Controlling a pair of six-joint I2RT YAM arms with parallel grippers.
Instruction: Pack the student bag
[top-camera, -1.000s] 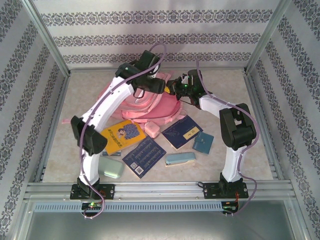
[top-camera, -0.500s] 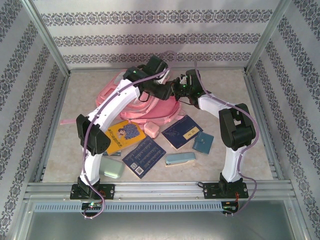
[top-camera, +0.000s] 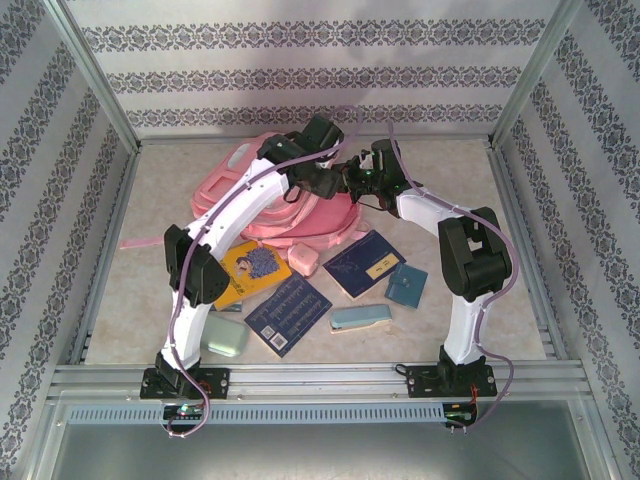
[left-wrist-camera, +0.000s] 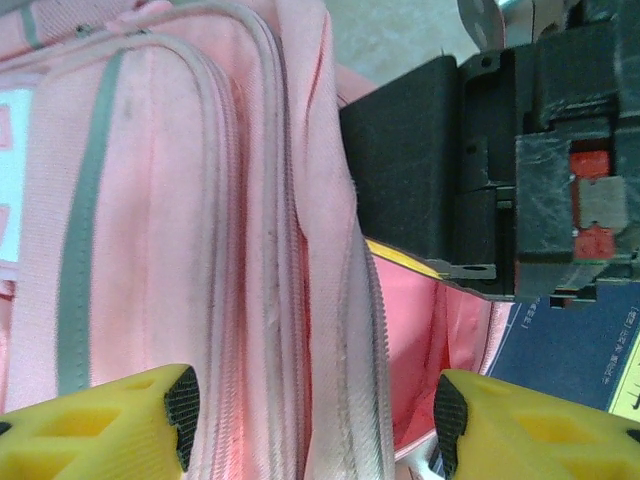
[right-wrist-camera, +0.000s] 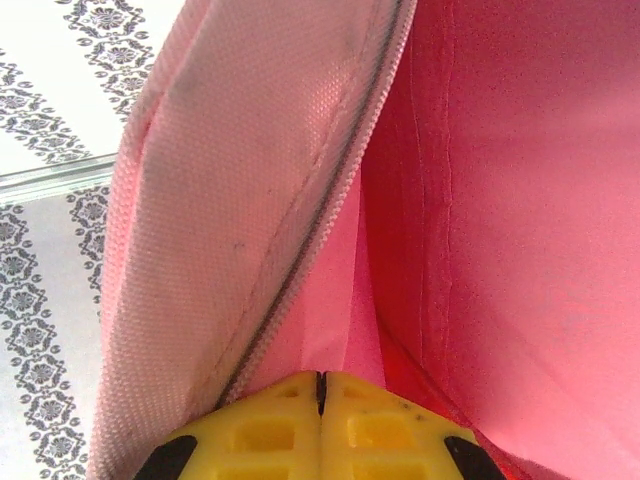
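Note:
The student bag (top-camera: 325, 215), a large pink backpack, lies at the back middle of the table with its main zip open. My right gripper (top-camera: 352, 182) is at the bag's right edge. In the right wrist view it (right-wrist-camera: 320, 395) is shut, pinching the pink fabric beside the zip teeth, with the bag's red-pink lining (right-wrist-camera: 500, 200) above. My left gripper (top-camera: 325, 185) hovers just left of it. Seen from the left wrist it (left-wrist-camera: 310, 425) is open, its yellow fingers (left-wrist-camera: 100, 430) astride the bag's zip edges (left-wrist-camera: 180, 200), touching nothing.
In front of the bag lie a yellow book (top-camera: 245, 270), a dark blue book (top-camera: 288, 312), a navy book (top-camera: 365, 262), a teal notebook (top-camera: 406, 284), a small pink pouch (top-camera: 304, 258), a pale blue case (top-camera: 360, 318) and a mint case (top-camera: 222, 336). Patterned walls enclose the table.
My left arm has swung right and down, bringing its gripper over the bag's open edge beside the right gripper. The right gripper has held still with the fabric.

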